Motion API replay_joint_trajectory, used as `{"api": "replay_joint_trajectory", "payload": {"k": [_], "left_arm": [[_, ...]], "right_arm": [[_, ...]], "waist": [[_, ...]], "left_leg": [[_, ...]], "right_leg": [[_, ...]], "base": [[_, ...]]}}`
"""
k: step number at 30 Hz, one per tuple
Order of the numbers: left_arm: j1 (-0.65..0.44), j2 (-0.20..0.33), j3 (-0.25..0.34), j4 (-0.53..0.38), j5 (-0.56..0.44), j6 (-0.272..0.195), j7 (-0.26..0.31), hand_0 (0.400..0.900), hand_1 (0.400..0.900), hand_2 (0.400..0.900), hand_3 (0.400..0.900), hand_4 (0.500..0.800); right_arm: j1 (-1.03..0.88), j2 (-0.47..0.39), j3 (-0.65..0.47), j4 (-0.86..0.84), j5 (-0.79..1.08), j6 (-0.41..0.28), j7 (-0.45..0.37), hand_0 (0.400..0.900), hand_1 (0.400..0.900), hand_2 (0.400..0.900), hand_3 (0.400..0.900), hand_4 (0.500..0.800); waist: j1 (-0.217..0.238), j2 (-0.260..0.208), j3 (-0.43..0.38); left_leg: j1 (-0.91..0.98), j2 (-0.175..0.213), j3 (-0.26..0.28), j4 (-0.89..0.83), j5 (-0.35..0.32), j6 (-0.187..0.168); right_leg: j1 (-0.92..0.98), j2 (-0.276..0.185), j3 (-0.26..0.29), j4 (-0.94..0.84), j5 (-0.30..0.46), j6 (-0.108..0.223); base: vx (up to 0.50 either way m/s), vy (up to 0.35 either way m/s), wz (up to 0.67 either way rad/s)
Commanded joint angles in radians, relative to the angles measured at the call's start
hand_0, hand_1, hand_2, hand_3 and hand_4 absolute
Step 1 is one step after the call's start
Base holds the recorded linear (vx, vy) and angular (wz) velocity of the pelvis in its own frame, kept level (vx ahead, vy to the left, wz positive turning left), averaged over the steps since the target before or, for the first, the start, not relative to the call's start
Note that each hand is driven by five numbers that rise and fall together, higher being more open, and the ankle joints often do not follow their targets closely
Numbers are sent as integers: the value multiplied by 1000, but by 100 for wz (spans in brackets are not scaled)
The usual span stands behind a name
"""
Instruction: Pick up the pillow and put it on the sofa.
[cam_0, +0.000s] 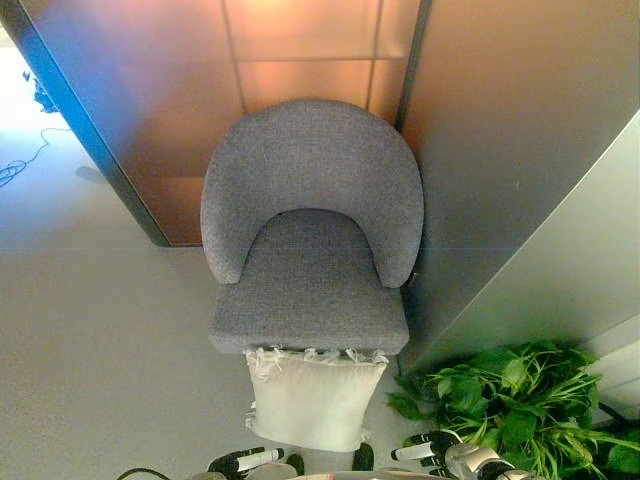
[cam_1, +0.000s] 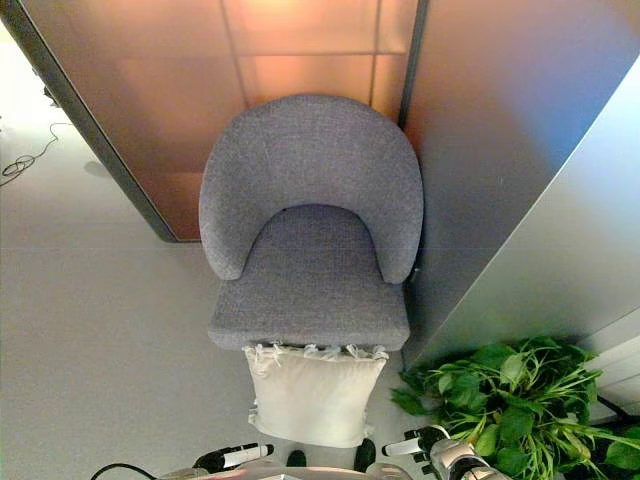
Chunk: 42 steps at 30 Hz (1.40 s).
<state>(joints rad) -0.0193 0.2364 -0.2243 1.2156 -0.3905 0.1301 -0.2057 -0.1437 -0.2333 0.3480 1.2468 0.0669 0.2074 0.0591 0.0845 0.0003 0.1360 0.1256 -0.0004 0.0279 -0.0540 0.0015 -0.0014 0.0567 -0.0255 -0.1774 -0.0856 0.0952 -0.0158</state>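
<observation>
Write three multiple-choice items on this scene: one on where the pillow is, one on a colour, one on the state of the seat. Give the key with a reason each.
1. Where is the white pillow?
A. On the seat
B. On the floor against the front of the grey sofa
C. Among the plant's leaves

2. What colour is the sofa's fabric?
A. Grey
B. Red
C. Green

3. What is the state of the sofa's seat?
A. A pillow lies on it
B. A plant stands on it
C. Nothing lies on it

Key: 1 B, the pillow stands below the seat's front edge, left of the green plant. 2 A, the seat and back are grey cloth. 3 C, the cushion shows bare. The left hand and right hand are low by the pillow.
</observation>
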Motion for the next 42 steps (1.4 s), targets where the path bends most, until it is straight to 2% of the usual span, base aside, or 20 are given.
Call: {"api": "replay_joint_trajectory", "payload": {"k": [1,4,8,13,17,22,30,38,42], "left_arm": [[-39,-24,-46,22,-4,23,-32,900,900,900,900,800],[-37,-24,-46,20,-20,5,-41,900,900,900,900,800],[-30,-24,-46,17,-6,7,-52,900,900,900,900,800],[-32,-19,-45,19,-18,-14,-43,900,900,900,900,800],[-50,-8,-46,25,-16,-23,-48,900,900,900,900,800],[-89,8,-60,26,-24,-41,-55,900,900,900,900,800],[-140,41,-84,7,-106,-113,-67,900,900,900,900,800],[-164,52,-121,-22,-217,-230,-110,900,900,900,900,800],[-167,47,-150,-43,-287,-295,-129,900,900,900,900,800]], "right_arm": [[-68,-33,12,27,-6,-19,-4,900,900,900,900,800],[-68,-36,10,26,-8,-24,-2,900,900,900,900,800],[-61,-35,12,17,-12,-31,-5,900,900,900,900,800],[-69,-37,19,10,-16,-51,-20,900,900,900,900,800],[-109,-46,31,3,-25,-89,-42,900,900,900,900,800],[-191,-53,57,-38,13,-137,-112,900,900,900,900,800],[-365,-85,91,-130,46,-196,-239,900,900,900,900,800],[-549,-146,100,-229,66,-174,-331,900,900,900,900,800],[-617,-181,119,-271,62,-163,-345,900,900,900,900,800]], "waist": [[7,3,24],[8,3,24],[10,1,27],[13,-1,40],[21,3,75],[27,14,142],[38,43,272],[38,58,383],[42,61,384]], "left_leg": [[-51,-31,-17,-16,10,10],[-53,-32,-17,-16,10,10],[-56,-31,-18,-12,10,9],[-68,-31,-19,-14,14,10],[-96,-35,-25,-11,21,12],[-161,-39,-27,4,33,13],[-280,-42,-33,-6,71,18],[-455,-42,-8,31,109,15],[-579,-46,-2,60,122,13]], "right_leg": [[28,-15,-11,81,-116,53],[28,-15,-12,80,-116,53],[26,-17,-14,84,-116,54],[15,-15,-15,83,-115,54],[-13,-15,-17,91,-111,51],[-82,-19,-20,115,-106,47],[-229,-16,-15,152,-83,43],[-429,-26,-9,221,-50,41],[-557,-35,-13,257,-35,44]], "base": [[0,0,0],[0,0,0],[15,-6,2],[18,-17,5],[-27,-26,9],[-71,-22,11],[-66,-13,7],[-83,38,-1],[-36,35,0]]}}
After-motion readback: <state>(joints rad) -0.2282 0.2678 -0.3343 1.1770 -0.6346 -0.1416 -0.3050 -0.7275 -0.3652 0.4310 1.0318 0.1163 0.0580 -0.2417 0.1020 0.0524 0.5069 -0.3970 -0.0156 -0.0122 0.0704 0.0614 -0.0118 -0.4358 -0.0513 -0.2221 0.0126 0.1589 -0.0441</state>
